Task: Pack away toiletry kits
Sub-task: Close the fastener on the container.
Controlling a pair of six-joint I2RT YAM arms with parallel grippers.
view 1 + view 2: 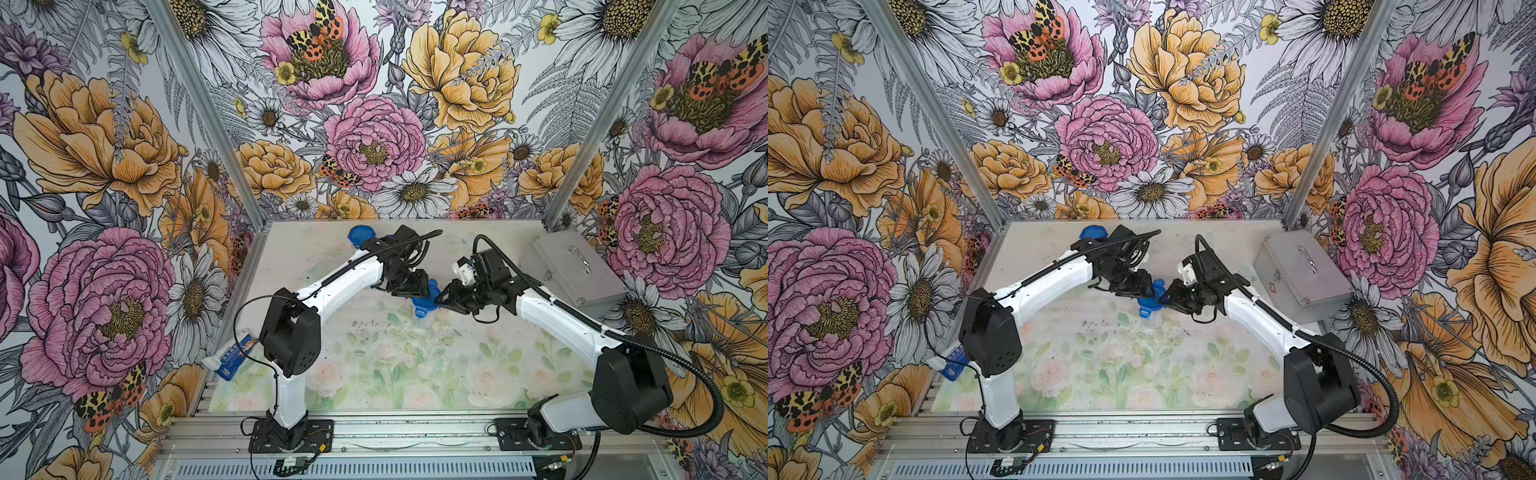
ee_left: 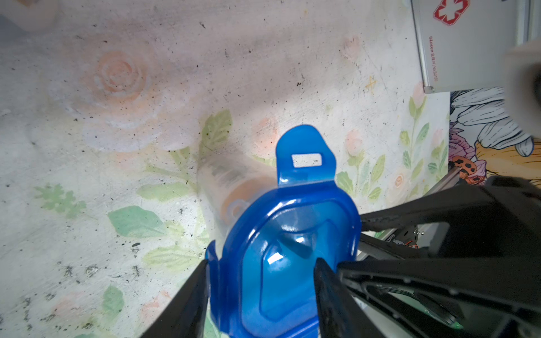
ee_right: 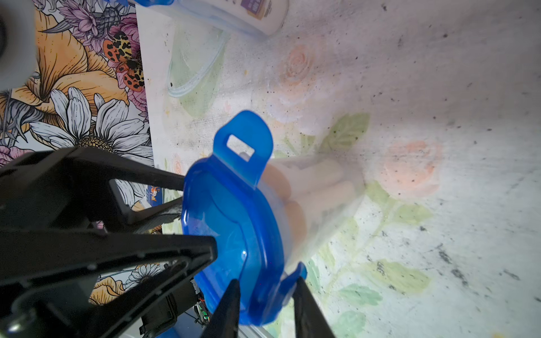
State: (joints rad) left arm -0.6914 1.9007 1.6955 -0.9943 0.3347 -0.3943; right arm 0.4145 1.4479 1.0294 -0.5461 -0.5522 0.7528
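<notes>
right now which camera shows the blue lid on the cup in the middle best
The left wrist view: the blue lid is large in the lower middle, top face toward the camera, one slotted tab sharp. The right wrist view shows it tilted and slightly blurred. In both top views it is small and partly covered.

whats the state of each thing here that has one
lid: on the filled cup, one tab sticking up unlatched
filled cup: lidded, orange-capped bottles inside
metal case: closed
empty cup: no lid
left end effector: fingers astride the lid, grip unclear
right end effector: fingers astride a lid tab, grip unclear
</notes>
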